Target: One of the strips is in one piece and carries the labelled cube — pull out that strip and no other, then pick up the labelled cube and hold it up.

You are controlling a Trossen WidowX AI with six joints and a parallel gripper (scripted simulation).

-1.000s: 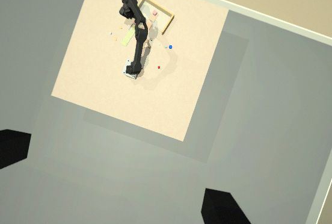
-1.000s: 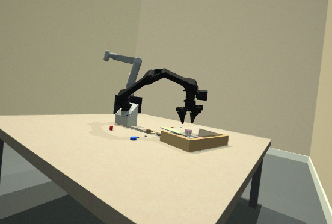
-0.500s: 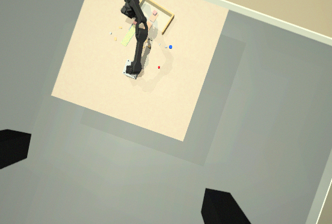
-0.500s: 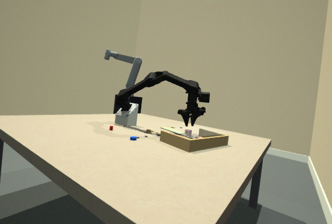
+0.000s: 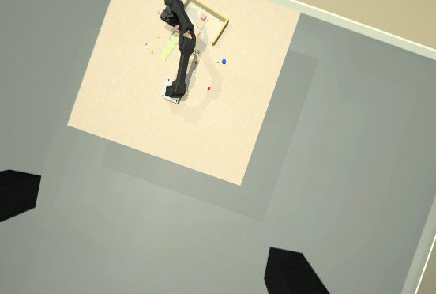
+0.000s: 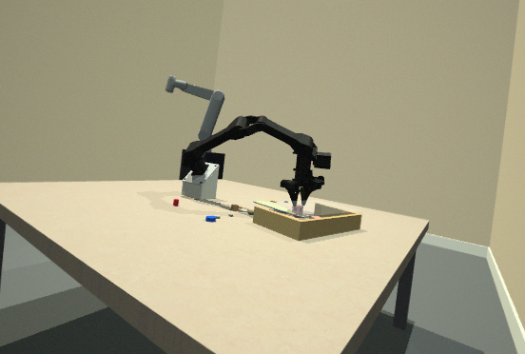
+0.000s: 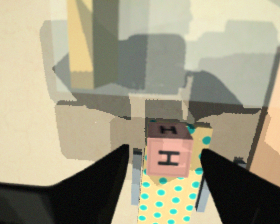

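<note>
The cube [image 7: 168,156], pink and marked with a black H on its top and on its near face, is sitting on the far end of a yellow strip [image 7: 170,199] dotted in teal, and the strip is running from there towards the camera in the wrist view. The gripper [image 7: 162,159] is standing half open with one black finger [image 7: 107,171] on each side of the cube; a gap is showing on both sides, so the fingers are bracketing the cube and gripping nothing. In the exterior view the gripper [image 6: 299,195] is pointing straight down over the cube [image 6: 298,209], beyond the near wall of the low wooden tray [image 6: 304,226]. From above, a second pink block [image 5: 203,16] is lying inside the tray [image 5: 221,30], and a pale green strip [image 5: 168,49] is lying left of the arm [image 5: 182,59]. A blue piece [image 6: 211,218] and a red piece [image 6: 175,202] are resting well apart from the tray on the table [image 6: 190,274].
</note>
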